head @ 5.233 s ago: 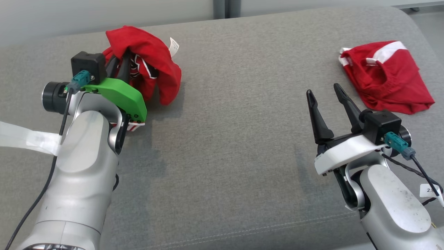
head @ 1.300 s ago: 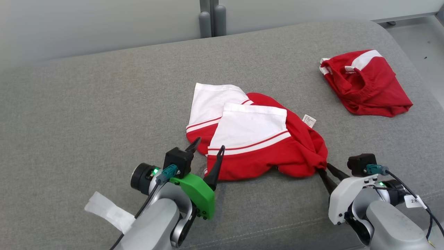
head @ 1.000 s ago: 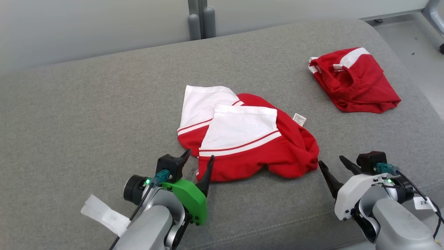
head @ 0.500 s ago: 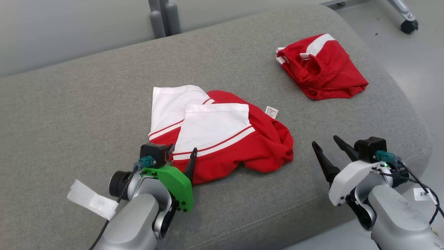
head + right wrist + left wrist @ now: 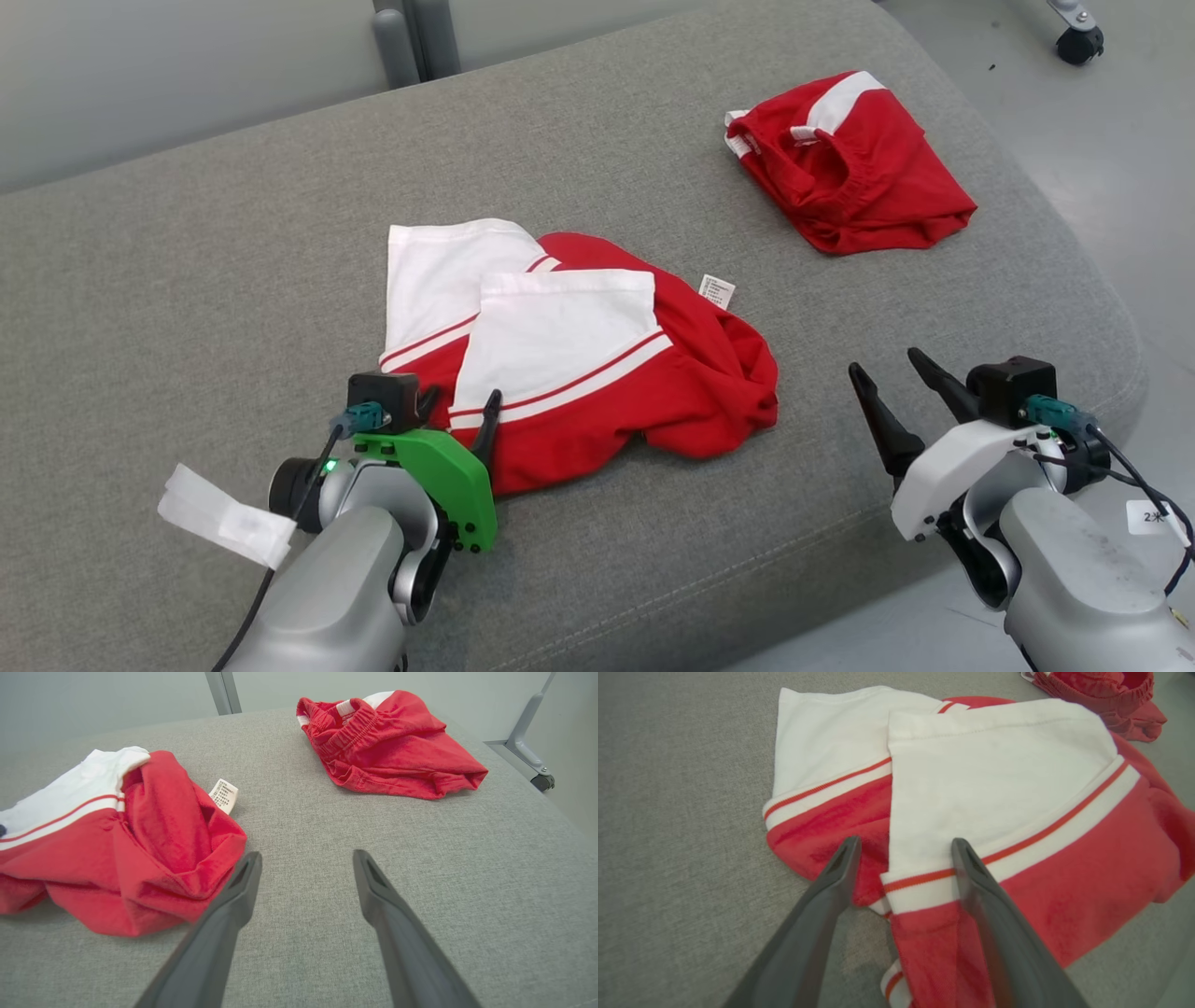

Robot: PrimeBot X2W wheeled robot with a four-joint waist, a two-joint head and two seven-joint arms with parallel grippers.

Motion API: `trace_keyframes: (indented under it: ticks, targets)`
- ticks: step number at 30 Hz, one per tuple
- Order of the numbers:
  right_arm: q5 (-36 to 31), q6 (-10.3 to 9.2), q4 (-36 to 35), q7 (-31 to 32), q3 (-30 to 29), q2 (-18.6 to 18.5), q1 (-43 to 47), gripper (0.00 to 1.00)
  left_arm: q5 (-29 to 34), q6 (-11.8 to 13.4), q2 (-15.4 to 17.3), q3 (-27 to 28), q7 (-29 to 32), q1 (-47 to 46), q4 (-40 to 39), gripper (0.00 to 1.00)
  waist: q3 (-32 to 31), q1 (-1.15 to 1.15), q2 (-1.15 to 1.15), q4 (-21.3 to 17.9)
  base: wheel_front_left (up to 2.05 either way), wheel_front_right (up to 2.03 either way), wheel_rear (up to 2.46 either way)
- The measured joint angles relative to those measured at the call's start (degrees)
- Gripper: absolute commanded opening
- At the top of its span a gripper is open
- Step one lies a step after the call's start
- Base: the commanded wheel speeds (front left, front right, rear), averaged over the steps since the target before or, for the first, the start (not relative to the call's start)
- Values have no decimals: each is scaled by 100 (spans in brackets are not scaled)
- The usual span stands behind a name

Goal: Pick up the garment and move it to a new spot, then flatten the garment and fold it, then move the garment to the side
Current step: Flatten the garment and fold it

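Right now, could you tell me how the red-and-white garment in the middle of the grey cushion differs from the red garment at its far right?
The middle red-and-white garment shows two white panels; the far red garment only a narrow white stripe. The middle garment spreads wider than the far garment. The left hand sits at the middle garment's near edge; the far garment lies away from it. The far garment lies folded; the middle one is not yet neatly folded.

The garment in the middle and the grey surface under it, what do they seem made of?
Middle garment: soft matte knit, probably cotton jersey; it wrinkles and bunches loosely. Grey surface: matte woven upholstery cloth with a flecked weave and a stitched front seam, likely padded.
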Motion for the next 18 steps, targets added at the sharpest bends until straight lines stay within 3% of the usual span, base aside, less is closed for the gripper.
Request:
trace_keyframes:
  ticks: [2,4,5,6,7,8,18]
  targets:
    - [-11,0,-25,-1,2,10,0,100,-3,-10,0,-48,4,-34,26,100,0,0,0,9,0,0,0]
    - [-20,0,-48,-1,1,16,0,100,-3,-59,-2,-87,12,-48,33,65,-3,0,0,18,0,0,0]
    - [-37,0,-52,-1,1,15,0,100,-3,-67,-2,-102,12,-52,35,42,-5,0,0,22,0,0,0]
    - [-49,0,-56,-1,0,15,0,100,-3,-99,-2,-123,12,-55,37,29,-8,0,0,27,0,0,0]
    - [-52,0,-69,-2,-1,15,0,100,-3,-121,-3,-147,11,-59,42,6,-12,0,0,32,0,0,0]
    - [-53,0,-88,-2,-5,15,0,100,-3,-153,-3,-177,11,-62,49,0,-16,0,0,37,0,0,0]
    - [-96,-8,-263,-11,-158,2,10,100,5,-346,-7,-361,-108,-149,57,0,-99,0,0,96,0,0,0]
